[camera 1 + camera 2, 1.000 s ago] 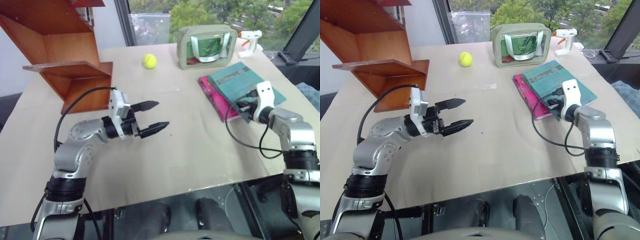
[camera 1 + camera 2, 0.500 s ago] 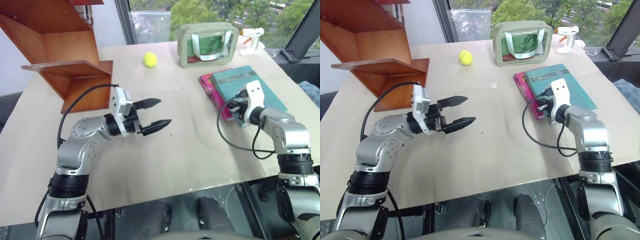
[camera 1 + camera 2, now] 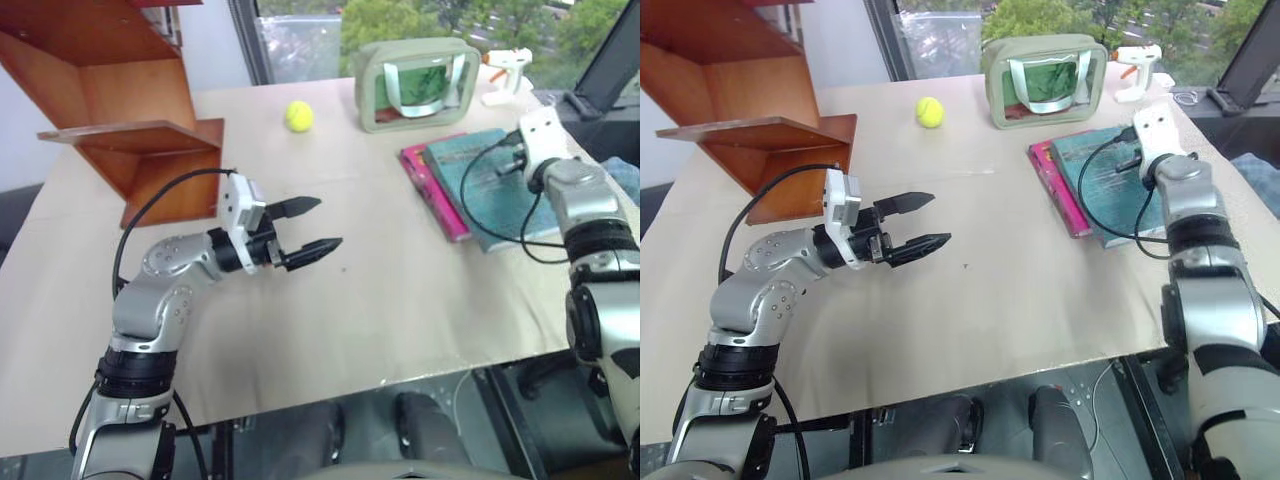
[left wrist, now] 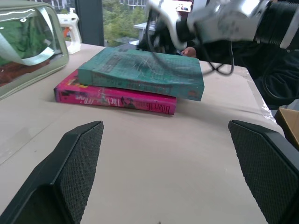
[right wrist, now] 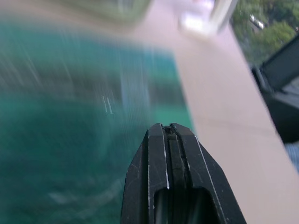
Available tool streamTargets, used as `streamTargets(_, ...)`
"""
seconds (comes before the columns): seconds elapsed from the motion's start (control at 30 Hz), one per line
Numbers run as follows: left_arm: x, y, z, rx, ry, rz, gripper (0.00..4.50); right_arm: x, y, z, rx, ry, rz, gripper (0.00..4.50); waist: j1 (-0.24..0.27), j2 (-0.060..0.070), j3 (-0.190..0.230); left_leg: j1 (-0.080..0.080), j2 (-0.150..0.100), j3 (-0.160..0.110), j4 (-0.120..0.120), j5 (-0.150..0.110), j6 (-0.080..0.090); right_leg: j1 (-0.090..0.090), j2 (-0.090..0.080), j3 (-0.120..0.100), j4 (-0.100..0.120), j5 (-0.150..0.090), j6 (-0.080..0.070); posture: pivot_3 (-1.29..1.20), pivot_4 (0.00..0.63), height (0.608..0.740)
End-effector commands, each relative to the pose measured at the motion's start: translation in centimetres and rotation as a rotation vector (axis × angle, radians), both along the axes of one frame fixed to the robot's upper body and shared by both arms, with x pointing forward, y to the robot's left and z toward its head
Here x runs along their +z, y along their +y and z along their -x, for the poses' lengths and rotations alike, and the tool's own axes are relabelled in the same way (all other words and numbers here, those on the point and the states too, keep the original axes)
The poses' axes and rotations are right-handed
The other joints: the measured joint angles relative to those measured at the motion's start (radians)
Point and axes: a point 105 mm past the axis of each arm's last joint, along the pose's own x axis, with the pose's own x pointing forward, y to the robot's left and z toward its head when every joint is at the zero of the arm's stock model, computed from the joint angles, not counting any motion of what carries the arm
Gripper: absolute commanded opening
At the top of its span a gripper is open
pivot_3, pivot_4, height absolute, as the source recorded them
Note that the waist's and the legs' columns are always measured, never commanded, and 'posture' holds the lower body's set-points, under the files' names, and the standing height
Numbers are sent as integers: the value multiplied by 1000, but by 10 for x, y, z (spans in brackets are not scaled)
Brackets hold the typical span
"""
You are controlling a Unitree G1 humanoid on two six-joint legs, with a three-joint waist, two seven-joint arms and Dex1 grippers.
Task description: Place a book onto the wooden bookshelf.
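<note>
Nearest to me, the left gripper (image 3: 318, 228) hangs level over the bare middle of the pale beige table (image 3: 380, 300), its two black fingers spread wide apart with nothing between them. It has not shifted from where it was a second ago.

Further back on the right side of the table, things have changed. The right gripper (image 5: 168, 135) was low at the near corner of the books a moment ago; now the arm has lifted and reached deeper, so the gripper sits above the far right part of the thick teal book (image 3: 490, 185). Its fingers are pressed together, empty. The teal book itself has shifted a little: it lies flat on top of the bright pink book (image 3: 432, 192), overhanging it toward the table's right edge.

Off to the left, the reddish-brown wooden bookshelf (image 3: 120, 110) stands at the table's far left corner, well apart from both books.

At the back are a yellow-green tennis ball (image 3: 298, 117), a pale green clear-panelled pouch with handles (image 3: 417, 85), and a white glue gun (image 3: 508, 68) near the window.
</note>
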Motion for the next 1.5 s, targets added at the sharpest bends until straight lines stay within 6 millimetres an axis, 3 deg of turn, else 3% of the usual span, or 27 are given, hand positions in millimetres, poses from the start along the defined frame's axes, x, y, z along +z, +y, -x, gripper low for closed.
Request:
streamTargets(0.03,12,1,7,-1,-52,-1,4500,-1,29,-7,108,-8,1,83,-14,0,0,0,1,1,0,0,0,-1,1,2,0,0,0,0,150,740)
streamTargets(0.13,13,3,9,15,-51,-5,4500,-4,47,-10,157,-12,-26,83,-24,0,0,1,2,2,-1,0,0,-1,1,2,1,0,0,0,150,740)
streamTargets(0.43,13,3,9,18,-45,-7,4500,3,72,-13,227,-78,-78,83,-21,0,0,1,1,2,1,0,0,0,2,2,3,0,0,0,150,740)
streamTargets(0.5,14,2,8,17,-46,-6,4500,18,63,-15,180,-137,-103,83,-20,0,0,1,1,2,1,0,0,-1,2,2,3,0,0,0,150,740)
streamTargets(0.63,14,2,9,18,-45,-4,4500,54,25,-13,59,-251,-111,83,-13,2,1,0,1,1,0,0,0,-1,2,2,2,0,0,0,150,740)
streamTargets(0.7,14,2,9,19,-45,-2,4500,62,6,-10,4,-245,-68,83,-5,3,2,-2,0,0,1,0,0,-3,2,1,2,0,0,0,150,740)
streamTargets(0.8,15,2,10,23,-50,5,4500,68,-16,-4,-26,-184,-149,83,0,3,2,-4,-1,0,1,0,0,-5,2,1,1,0,0,0,150,740)
streamTargets(0.93,16,3,10,29,-56,8,4500,63,-46,7,-97,-103,-225,83,1,3,2,-7,1,1,0,0,0,-8,2,2,2,0,0,0,150,740)
streamTargets(1.1,15,4,11,38,-62,9,4500,33,-62,19,-142,20,-383,83,3,3,2,-9,0,2,1,0,0,-8,1,2,1,0,0,0,150,740)
streamTargets(1.2,16,7,12,50,-66,10,4500,21,-59,20,-130,58,-392,83,2,3,2,-8,0,3,1,0,0,-9,1,3,1,0,0,0,150,740)
streamTargets(1.27,16,9,14,64,-68,7,4500,17,-46,17,-82,78,-404,83,1,3,2,-8,1,2,1,0,0,-9,1,2,2,0,0,0,150,740)
streamTargets(1.5,16,14,17,81,-64,-1,4500,20,-21,11,32,86,-448,83,3,3,2,-8,1,2,1,0,0,-9,1,2,2,0,0,0,150,740)
